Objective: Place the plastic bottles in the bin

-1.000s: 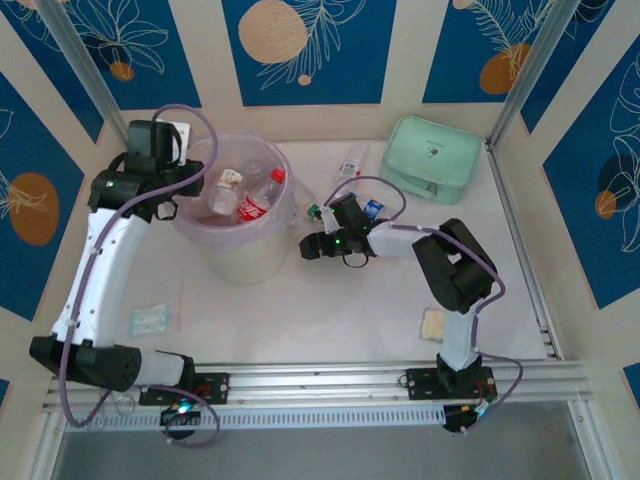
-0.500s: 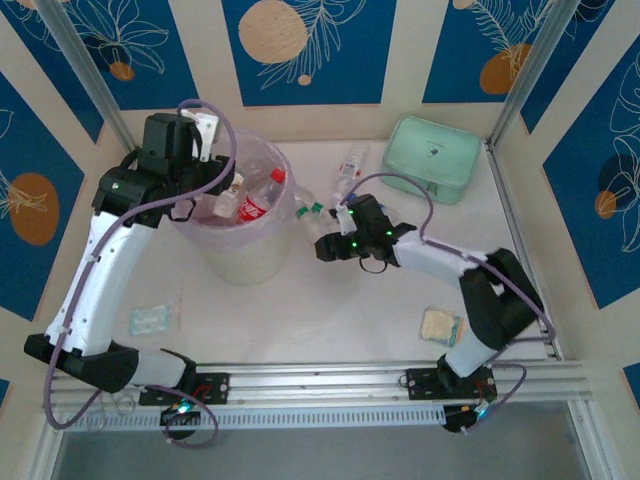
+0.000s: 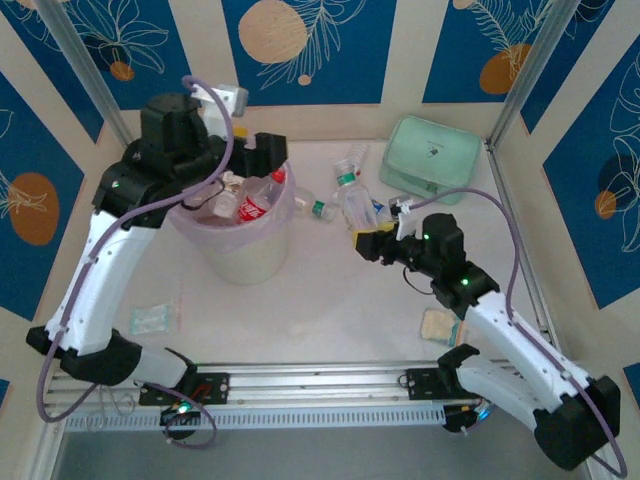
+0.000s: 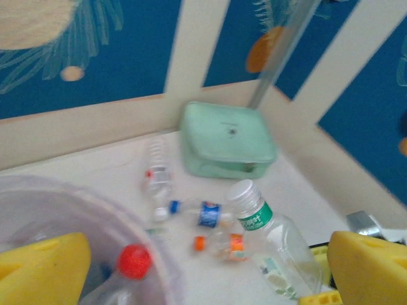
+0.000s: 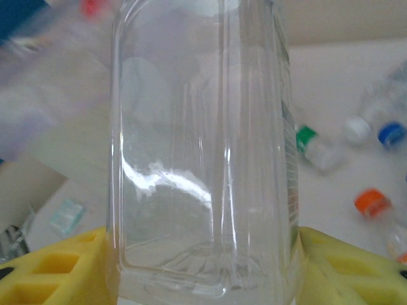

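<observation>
the top external view looks steeply down from above and behind the arm bases, which sit along the bottom edge. it stands far enough back to take in the whole table (image 3: 330, 300), with the bin (image 3: 240, 245) at upper left and the mint-green case (image 3: 432, 158) at upper right.

the left wrist view looks from just above the bin's rim, at the lower left of its frame, across the table to that case at centre. the left gripper (image 4: 206, 267) frames its lower corners.

the right wrist view sits very close to a clear bottle (image 5: 203, 146) in the right gripper (image 5: 203, 273). it seems to face the blurred bin at upper left.

all three views share the clear bottle and the loose bottles (image 4: 205, 215) beyond it.
</observation>
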Motion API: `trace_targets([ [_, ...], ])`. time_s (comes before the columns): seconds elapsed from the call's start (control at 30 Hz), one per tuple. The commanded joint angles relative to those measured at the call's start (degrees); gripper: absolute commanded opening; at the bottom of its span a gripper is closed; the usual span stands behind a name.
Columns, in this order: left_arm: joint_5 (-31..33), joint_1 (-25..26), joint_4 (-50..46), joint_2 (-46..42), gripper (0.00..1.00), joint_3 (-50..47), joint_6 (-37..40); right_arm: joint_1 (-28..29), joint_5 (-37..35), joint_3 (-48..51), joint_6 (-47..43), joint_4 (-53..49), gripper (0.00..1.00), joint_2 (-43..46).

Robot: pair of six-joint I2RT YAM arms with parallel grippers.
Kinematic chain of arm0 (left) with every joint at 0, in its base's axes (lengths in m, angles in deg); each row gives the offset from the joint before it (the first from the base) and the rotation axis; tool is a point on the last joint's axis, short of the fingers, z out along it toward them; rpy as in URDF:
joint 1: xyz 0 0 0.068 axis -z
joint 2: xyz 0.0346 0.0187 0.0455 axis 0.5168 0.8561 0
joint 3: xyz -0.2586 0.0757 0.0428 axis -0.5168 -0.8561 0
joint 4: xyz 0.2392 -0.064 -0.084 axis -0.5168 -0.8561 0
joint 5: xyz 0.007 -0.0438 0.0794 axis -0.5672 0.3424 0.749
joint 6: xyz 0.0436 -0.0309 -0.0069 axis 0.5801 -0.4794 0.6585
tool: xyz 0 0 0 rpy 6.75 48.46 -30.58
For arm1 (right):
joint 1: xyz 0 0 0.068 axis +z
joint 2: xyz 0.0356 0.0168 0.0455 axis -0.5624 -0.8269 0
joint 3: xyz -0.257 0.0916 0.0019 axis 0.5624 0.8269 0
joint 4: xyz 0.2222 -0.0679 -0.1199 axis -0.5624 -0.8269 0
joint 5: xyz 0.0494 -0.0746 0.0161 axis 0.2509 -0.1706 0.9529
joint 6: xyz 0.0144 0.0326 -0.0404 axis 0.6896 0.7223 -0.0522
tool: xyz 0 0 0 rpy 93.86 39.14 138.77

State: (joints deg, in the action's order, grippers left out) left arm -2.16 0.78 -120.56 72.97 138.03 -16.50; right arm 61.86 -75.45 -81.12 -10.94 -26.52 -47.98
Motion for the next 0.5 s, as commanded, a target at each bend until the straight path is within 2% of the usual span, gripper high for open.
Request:
trace_targets([
  [0.0,-5.22,3.2,5.12,3.82,1.0,1.12,-3.22,1.06,2.83,0.13,-1.23,7.08,0.32,2.34],
  [0.23,-4.22,7.37,12.79,7.3,0.98,-3.56,-6.84,6.03,2.39,-2.97,-3.09,8.52,0.32,0.38],
  [0.33,-4.04,8.16,14.38,8.13,0.86,-4.55,-7.78,7.72,2.22,-3.42,-3.58,10.08,0.32,-0.38],
  [0.47,-4.74,8.7,14.25,8.89,0.77,-5.28,-8.38,8.22,2.23,-2.55,-2.91,13.65,0.31,-0.78],
])
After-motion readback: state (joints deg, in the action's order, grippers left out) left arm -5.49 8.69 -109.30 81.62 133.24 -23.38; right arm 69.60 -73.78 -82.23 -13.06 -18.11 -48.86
